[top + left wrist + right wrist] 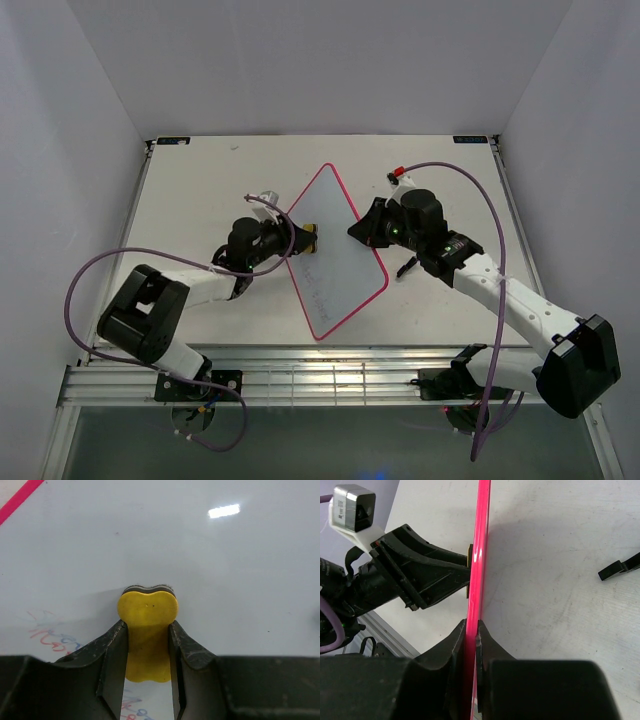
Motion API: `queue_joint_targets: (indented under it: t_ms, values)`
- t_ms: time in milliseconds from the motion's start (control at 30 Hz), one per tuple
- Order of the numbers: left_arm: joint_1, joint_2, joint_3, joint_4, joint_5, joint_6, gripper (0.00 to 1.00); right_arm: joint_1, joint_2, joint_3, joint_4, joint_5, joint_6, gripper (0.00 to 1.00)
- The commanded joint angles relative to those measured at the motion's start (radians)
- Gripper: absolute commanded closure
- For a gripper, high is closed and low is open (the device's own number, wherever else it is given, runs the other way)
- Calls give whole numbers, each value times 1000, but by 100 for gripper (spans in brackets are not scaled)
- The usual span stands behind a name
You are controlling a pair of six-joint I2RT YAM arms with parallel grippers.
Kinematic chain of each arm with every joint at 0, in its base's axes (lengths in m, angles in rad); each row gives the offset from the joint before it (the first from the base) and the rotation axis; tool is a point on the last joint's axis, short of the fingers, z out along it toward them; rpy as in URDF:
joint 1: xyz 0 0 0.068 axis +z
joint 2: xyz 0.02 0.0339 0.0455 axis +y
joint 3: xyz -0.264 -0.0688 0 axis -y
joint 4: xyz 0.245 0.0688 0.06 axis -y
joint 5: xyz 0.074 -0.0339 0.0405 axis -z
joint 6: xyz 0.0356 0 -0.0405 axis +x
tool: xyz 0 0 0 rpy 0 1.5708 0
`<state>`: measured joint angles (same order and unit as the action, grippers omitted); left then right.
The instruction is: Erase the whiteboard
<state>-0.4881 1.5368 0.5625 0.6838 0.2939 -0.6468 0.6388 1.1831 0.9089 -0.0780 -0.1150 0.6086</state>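
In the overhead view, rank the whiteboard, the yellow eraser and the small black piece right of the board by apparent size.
1. whiteboard, by far.
2. black piece and yellow eraser: both tiny, eraser partly hidden in the left end effector, so I can't rank them.

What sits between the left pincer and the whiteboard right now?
The yellow eraser: the left pincer clamps it, and its dark pad meets the whiteboard on its white face. The left wrist view shows this best.

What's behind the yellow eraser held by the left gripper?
The whiteboard, its glossy white surface with faint writing at lower left. The yellow eraser hides the patch it covers, so marks there cannot be seen.
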Motion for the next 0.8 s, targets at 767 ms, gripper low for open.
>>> queue_joint_targets:
  t_ms: [767]
  values:
    - [30,142,-158,384,165,-218,100,55,6,5,156,-285,-12,92]
